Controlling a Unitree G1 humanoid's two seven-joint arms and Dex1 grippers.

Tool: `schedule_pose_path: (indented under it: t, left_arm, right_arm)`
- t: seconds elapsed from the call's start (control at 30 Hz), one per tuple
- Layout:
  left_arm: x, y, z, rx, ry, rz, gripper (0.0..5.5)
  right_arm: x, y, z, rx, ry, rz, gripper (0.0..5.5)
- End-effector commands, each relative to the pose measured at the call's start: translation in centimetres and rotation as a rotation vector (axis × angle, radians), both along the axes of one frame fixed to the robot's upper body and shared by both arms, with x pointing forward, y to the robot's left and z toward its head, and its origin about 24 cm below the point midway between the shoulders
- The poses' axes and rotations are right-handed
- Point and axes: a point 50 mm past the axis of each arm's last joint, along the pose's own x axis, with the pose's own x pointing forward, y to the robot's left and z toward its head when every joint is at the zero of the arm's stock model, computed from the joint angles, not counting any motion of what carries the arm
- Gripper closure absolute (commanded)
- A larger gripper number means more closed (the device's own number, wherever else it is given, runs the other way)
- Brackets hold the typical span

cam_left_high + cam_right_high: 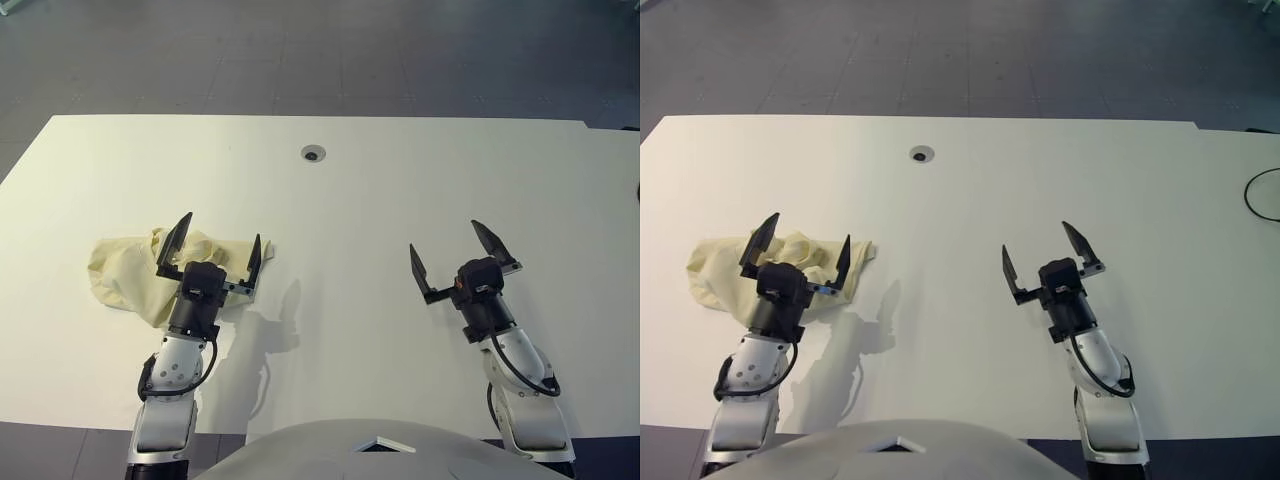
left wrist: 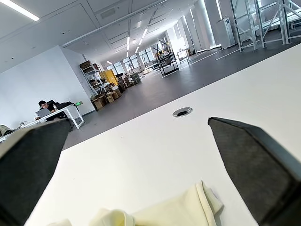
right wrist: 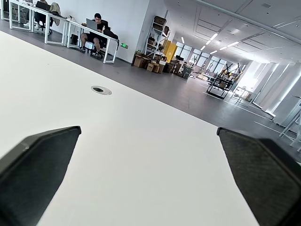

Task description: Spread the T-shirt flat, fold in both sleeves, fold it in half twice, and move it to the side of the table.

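A pale yellow T-shirt (image 1: 125,270) lies crumpled in a heap on the left part of the white table (image 1: 380,190). My left gripper (image 1: 216,250) hovers open just above the heap's right half, its two black fingers spread wide. The shirt's cloth (image 2: 160,214) shows low between those fingers in the left wrist view. My right gripper (image 1: 465,253) stands open over bare table on the right, far from the shirt, with nothing between its fingers.
A round cable hole (image 1: 313,153) sits in the table near its far edge, in the middle. Bare tabletop lies between the two arms and to the right. Grey floor lies beyond the far edge. A black cable loop (image 1: 1262,195) lies at the right edge.
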Motion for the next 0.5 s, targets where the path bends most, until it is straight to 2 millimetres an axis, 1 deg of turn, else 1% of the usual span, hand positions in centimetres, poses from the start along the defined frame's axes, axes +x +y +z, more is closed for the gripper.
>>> schedule_pose_path:
  t: [0.03, 0.5]
  left_arm:
    - [0.09, 0.11, -0.06, 0.022, 0.007, -0.012, 0.11]
    - [0.44, 0.11, -0.09, 0.047, 0.003, -0.011, 0.11]
  right_arm:
    - [-0.24, -0.16, -0.04, -0.01, 0.007, -0.005, 0.1]
    - [-0.16, -0.05, -0.07, -0.016, 0.009, 0.002, 0.1]
